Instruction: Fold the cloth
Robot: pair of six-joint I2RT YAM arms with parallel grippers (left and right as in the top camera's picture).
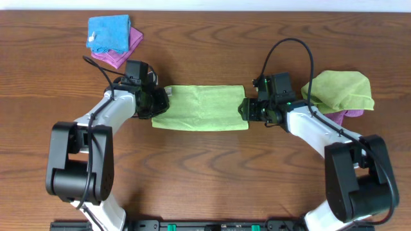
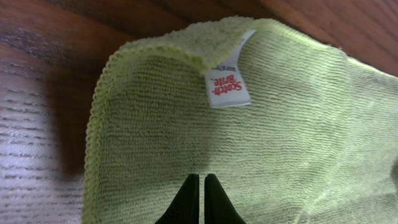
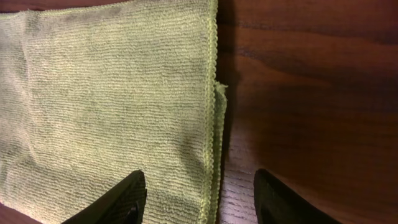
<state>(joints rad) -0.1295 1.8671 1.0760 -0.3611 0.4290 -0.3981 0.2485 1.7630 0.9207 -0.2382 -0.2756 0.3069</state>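
Observation:
The cloth (image 1: 200, 107) lies folded into a wide lime-green band at the table's middle, between both arms. Its white tag (image 2: 227, 87) sits at the left end under a turned-over corner. My left gripper (image 1: 159, 106) is down on that left end, its fingers pressed together on the cloth (image 2: 280, 124), and a faint crease runs up from the tips (image 2: 202, 177). My right gripper (image 1: 245, 109) stands open astride the right edge. One finger (image 3: 124, 199) is over the cloth (image 3: 112, 93), the other (image 3: 280, 199) over bare wood. The doubled hem shows between them.
A bright blue cloth (image 1: 108, 32) lies on a magenta one (image 1: 122, 54) at the back left. A rumpled lime-green cloth (image 1: 340, 90) rests on a purple cloth (image 1: 350, 115) behind the right arm. Dark wood tabletop (image 1: 205, 167) surrounds everything.

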